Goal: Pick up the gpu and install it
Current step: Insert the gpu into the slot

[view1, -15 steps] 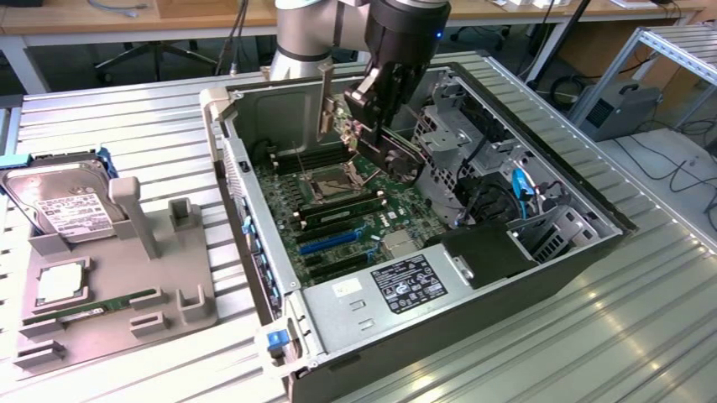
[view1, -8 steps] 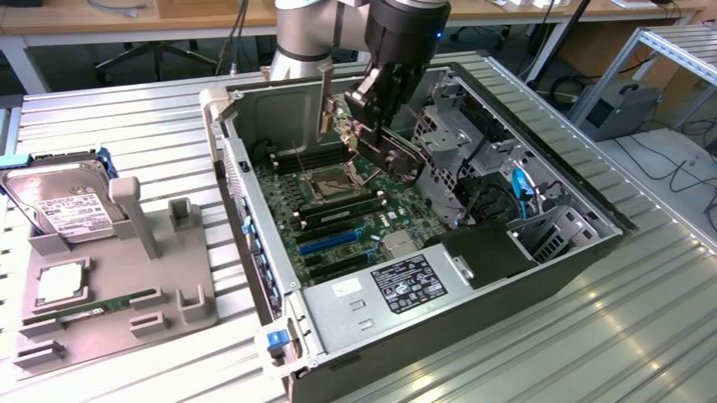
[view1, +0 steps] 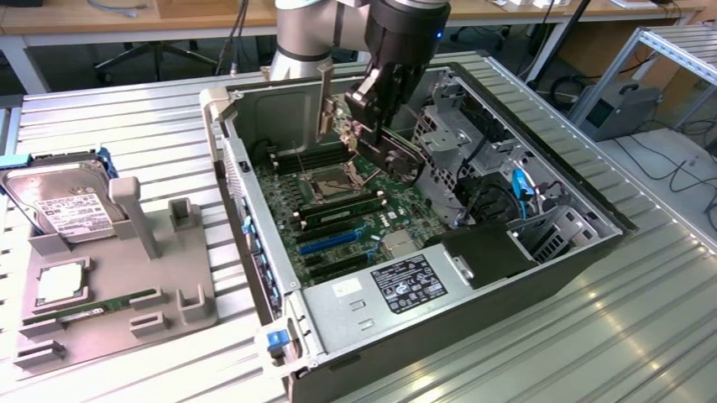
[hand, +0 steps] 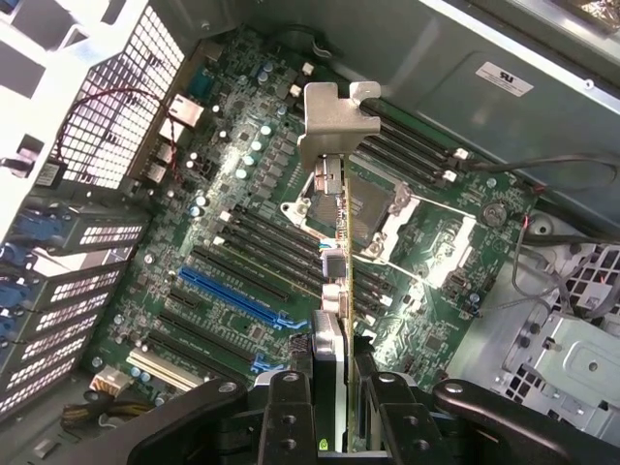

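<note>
Wrist view has the jaws clamped on the gpu (hand: 334, 242), held edge-down above the motherboard (hand: 455, 242) inside the open computer case (view1: 336, 312). Pickup looks done; seating it in a slot is left.

The gpu (hand: 334, 252) shows a green board and a silver bracket (hand: 334, 121). The end effector (hand: 334, 397) is black. The motherboard (hand: 242, 194) is green, with black slots (hand: 262, 242) and one blue slot (hand: 232, 295). The worktop (view1: 627, 336) is ribbed silver metal.
</note>
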